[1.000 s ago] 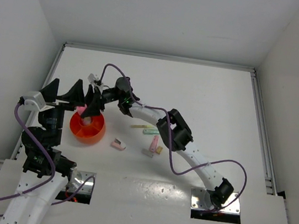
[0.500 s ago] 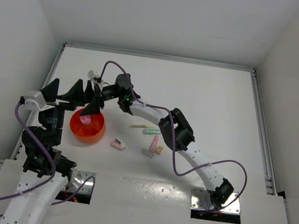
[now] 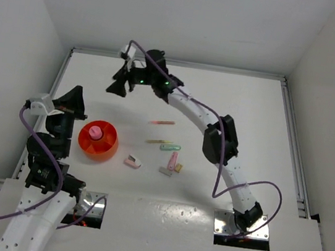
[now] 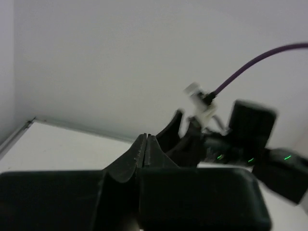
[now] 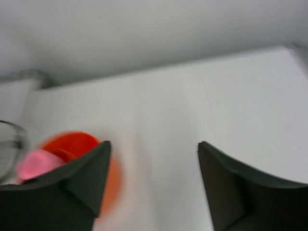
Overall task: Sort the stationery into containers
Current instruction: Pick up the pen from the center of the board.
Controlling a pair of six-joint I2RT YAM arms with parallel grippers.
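Observation:
The orange bowl (image 3: 98,141) stands left of centre with a pink-capped tube (image 3: 95,131) inside it. My left gripper (image 3: 76,97) is shut on nothing, just left of and behind the bowl; its pressed fingertips (image 4: 146,137) show in the left wrist view. My right gripper (image 3: 116,88) hangs open and empty, raised beyond the bowl near the far wall. Its wrist view looks down on the bowl (image 5: 79,140) and the pink tube (image 5: 32,164) past the gripper (image 5: 154,145). Right of the bowl lie a pink pen (image 3: 162,123), a yellow-green pen (image 3: 155,141), a mint-green marker (image 3: 171,146) and a pink marker (image 3: 173,159).
Small erasers lie on the table: a pink-and-white one (image 3: 132,162), a pale one (image 3: 165,171) and a yellow one (image 3: 177,168). The right arm (image 3: 200,114) arches over the table's middle. White walls close in the far edge and both sides.
The right gripper lifted off the bowl and swung toward the far wall, leaving the pink tube in the bowl. The left gripper went from wide open to shut.

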